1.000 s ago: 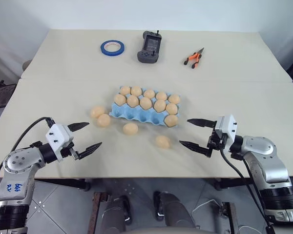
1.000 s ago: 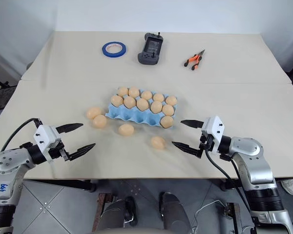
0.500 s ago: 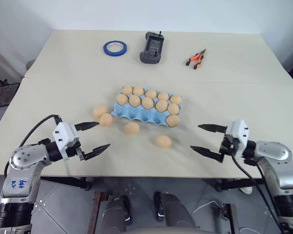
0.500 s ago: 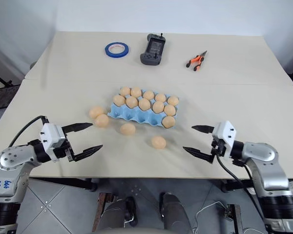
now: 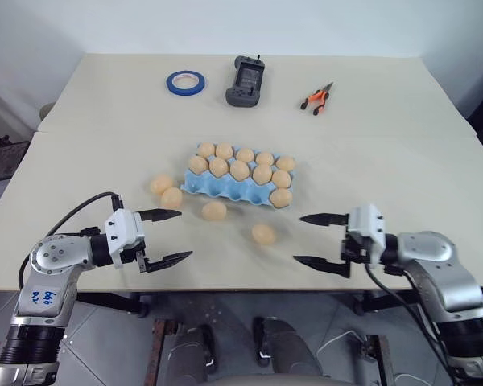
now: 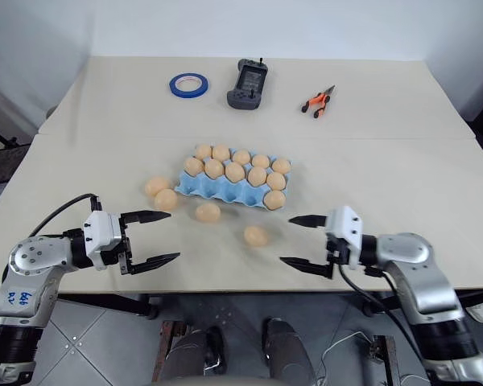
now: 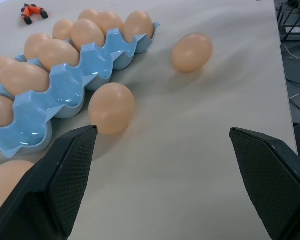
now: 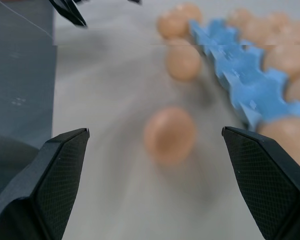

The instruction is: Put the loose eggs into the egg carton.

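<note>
The light blue egg carton (image 5: 225,189) sits mid-table with several eggs in its cups; some front cups are bare. Several loose eggs lie around it: two (image 5: 161,184) (image 5: 171,197) at its left end, one (image 5: 214,211) by its front wall, one (image 5: 263,234) nearer me. My left gripper (image 5: 186,234) hovers open near the table's front edge, left of the eggs. My right gripper (image 5: 298,238) is open too, just right of the nearest egg and apart from it. In the right wrist view that egg (image 8: 170,135) lies between the fingers' line, with the carton (image 8: 250,90) beyond.
A blue tape ring (image 5: 184,81), a black handheld device (image 5: 244,80) and orange-handled pliers (image 5: 316,96) lie along the far side of the beige table (image 5: 386,161). Both grippers are close to the table's front edge.
My left gripper has moved right, toward the middle. My right gripper swung out to the right, then came back left beside the nearest egg. Both stay open; the eggs have not moved.
</note>
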Tool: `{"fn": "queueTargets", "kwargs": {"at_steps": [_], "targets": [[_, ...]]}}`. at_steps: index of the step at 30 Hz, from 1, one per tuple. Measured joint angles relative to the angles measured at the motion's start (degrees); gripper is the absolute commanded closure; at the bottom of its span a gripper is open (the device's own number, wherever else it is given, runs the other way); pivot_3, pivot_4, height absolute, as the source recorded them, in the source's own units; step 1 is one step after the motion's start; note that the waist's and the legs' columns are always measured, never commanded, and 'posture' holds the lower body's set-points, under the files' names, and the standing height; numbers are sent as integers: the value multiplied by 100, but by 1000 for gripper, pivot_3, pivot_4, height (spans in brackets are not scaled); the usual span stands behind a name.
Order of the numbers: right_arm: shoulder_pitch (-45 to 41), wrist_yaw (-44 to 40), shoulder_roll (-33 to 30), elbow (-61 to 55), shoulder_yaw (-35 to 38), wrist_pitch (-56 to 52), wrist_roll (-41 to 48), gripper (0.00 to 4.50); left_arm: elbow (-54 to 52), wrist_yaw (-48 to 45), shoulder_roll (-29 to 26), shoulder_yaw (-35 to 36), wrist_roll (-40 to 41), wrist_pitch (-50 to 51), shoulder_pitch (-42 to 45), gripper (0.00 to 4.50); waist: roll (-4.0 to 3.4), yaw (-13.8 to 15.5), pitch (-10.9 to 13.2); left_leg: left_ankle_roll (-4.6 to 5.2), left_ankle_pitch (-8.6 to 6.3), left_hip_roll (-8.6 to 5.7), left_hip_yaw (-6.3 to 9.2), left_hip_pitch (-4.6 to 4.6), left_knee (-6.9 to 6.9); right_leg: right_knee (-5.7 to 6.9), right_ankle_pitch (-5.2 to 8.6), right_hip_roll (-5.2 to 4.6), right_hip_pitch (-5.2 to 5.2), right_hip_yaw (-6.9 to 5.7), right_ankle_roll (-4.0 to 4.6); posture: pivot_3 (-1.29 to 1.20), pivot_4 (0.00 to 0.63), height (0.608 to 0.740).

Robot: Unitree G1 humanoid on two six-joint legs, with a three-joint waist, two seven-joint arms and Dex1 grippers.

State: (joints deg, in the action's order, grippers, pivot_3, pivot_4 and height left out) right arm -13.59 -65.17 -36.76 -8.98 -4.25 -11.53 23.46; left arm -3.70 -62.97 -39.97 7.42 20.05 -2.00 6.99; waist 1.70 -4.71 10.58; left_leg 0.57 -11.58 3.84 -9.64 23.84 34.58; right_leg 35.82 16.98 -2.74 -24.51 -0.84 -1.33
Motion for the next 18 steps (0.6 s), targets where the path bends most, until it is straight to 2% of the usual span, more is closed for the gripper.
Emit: {"fn": "queueTargets", "kwargs": {"at_steps": [7, 11, 15, 18], "targets": [[-530, 206, 396, 649, -490, 79, -543, 43, 1, -97, -2, 29, 47, -64, -55, 0, 0, 12, 0, 0, -1, 0, 3, 16, -12, -1, 3, -3, -18, -7, 6, 0, 150, 740], [-645, 351, 848, 1274, -654, 321, -775, 43, -31, -81, 16, 47, 87, -53, -201, 0, 1, -21, -1, -1, -1, 1, 4, 15, -15, 5, -3, -2, -20, -9, -5, 0, 150, 740], [-651, 421, 1084, 1594, -699, 530, -893, 1201, -53, -25, 64, 47, 92, -49, -315, 0, 0, -7, 0, -2, -1, 0, 7, 15, -13, 12, -4, -2, -22, -13, -7, 0, 150, 740], [-694, 456, 1225, 1584, -696, 576, -894, 2230, -60, 36, 80, 47, 92, -47, -333, 0, 1, -7, 0, -2, -1, 0, 8, 15, -10, 11, -4, -3, -17, -13, -6, 0, 150, 740]]}}
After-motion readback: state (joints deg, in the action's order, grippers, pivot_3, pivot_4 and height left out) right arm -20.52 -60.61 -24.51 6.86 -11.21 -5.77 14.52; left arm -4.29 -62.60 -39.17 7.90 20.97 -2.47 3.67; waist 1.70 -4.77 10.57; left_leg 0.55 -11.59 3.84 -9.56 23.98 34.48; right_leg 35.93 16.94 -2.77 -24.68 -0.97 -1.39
